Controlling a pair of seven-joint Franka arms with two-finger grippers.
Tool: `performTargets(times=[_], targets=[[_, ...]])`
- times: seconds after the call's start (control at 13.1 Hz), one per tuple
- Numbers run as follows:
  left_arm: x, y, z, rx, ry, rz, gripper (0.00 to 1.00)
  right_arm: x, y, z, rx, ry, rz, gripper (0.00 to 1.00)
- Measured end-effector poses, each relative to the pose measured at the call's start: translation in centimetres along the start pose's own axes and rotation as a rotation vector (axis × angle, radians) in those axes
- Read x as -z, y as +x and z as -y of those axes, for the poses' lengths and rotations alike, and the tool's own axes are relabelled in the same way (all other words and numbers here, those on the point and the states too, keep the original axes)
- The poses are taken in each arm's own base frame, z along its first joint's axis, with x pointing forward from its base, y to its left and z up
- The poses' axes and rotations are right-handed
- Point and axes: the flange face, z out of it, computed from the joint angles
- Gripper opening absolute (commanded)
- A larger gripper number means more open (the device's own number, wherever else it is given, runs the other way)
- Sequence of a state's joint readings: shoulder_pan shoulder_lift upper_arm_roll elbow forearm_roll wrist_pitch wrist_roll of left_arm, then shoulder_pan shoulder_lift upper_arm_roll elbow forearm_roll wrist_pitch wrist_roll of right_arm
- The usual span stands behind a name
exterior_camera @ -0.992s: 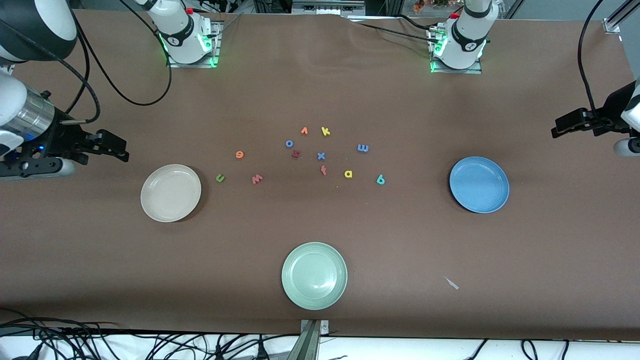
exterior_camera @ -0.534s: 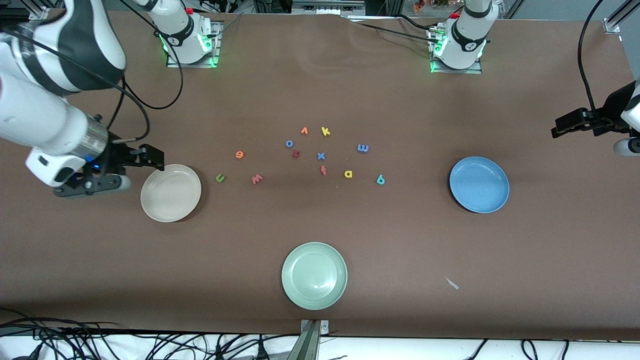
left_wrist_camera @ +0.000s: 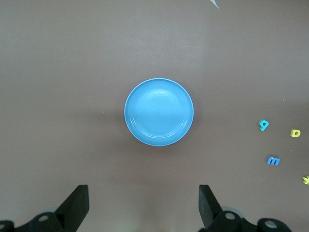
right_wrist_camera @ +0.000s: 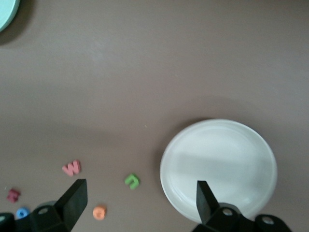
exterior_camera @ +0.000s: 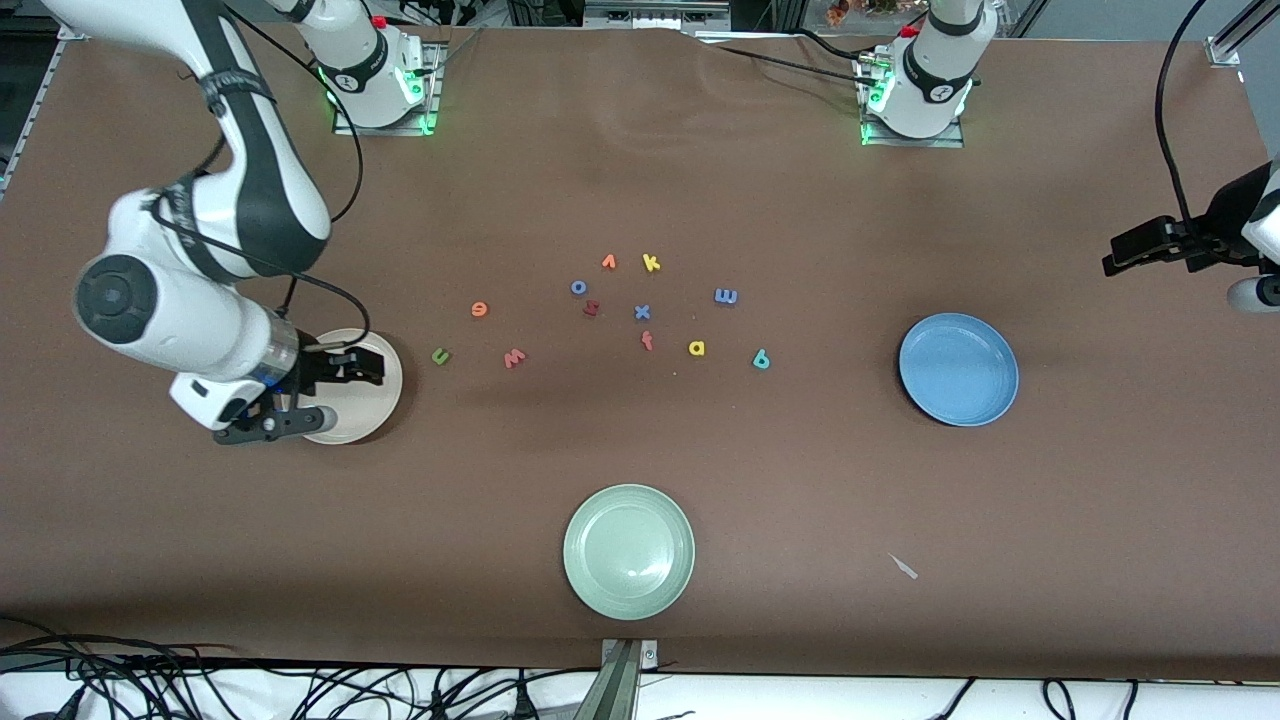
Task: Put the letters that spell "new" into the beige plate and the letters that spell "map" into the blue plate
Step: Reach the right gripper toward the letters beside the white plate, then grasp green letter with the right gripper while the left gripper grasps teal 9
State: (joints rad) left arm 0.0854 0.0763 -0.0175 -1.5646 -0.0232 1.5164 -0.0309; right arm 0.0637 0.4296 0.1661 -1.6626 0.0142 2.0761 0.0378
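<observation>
The beige plate (exterior_camera: 378,400) (right_wrist_camera: 219,166) lies toward the right arm's end, and my open right gripper (exterior_camera: 362,368) (right_wrist_camera: 140,203) hovers empty over its rim. Beside that plate lie the green n (exterior_camera: 440,356) (right_wrist_camera: 132,181), pink w (exterior_camera: 514,357) (right_wrist_camera: 71,167) and orange e (exterior_camera: 479,309) (right_wrist_camera: 99,212). The blue plate (exterior_camera: 958,369) (left_wrist_camera: 159,112) sits toward the left arm's end. Blue m (exterior_camera: 726,296) (left_wrist_camera: 273,161), yellow a (exterior_camera: 697,348) (left_wrist_camera: 295,133) and teal p (exterior_camera: 761,359) (left_wrist_camera: 263,125) lie between the plates. My left gripper (exterior_camera: 1115,262) (left_wrist_camera: 143,205) waits open and empty above the table's end.
A pale green plate (exterior_camera: 628,550) sits nearest the front camera. Other letters cluster mid-table: orange v (exterior_camera: 608,262), yellow k (exterior_camera: 651,263), blue o (exterior_camera: 578,287), blue x (exterior_camera: 642,312), red f (exterior_camera: 647,341) and a dark red letter (exterior_camera: 591,308). A scrap (exterior_camera: 903,566) lies on the table.
The right arm has swung in from the table's end, bringing its gripper over the beige plate's rim. The left arm, letters and plates have not moved.
</observation>
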Motion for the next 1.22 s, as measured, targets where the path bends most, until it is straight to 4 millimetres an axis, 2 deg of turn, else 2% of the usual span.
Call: performTargets(times=[0.08,0.23,0.46,0.53,0.76,0.92,1.22], targets=[[-0.5,0.0,-0.5,0.026,0.001,0.016,1.00,-1.7,-0.4,0.6,0.013,0.004,-0.013,1.00],[-2.7,0.9,-3.0,0.056,-0.009,0.064,1.00,-4.0,-1.4,1.1,0.031,0.005,-0.001,1.00],[-8.7,3.1,-9.3,-0.007,-0.043,0.156,1.00,-4.9,-2.1,1.3,0.003,0.008,0.017,1.00],[-10.6,3.8,-11.5,-0.032,-0.047,0.163,1.00,-4.9,-2.2,2.1,-0.046,0.014,0.022,1.00],[-15.4,4.8,-16.9,-0.070,-0.074,0.131,1.00,-5.8,-3.4,6.7,-0.294,0.027,0.055,0.99],[-19.5,4.1,-21.2,-0.044,-0.102,0.074,1.00,-7.5,-4.5,7.6,-0.420,0.018,0.084,0.99],[-27.6,1.6,-28.6,-0.041,-0.076,0.020,1.00,-12.2,-6.1,6.8,-0.479,0.011,0.094,0.97]])
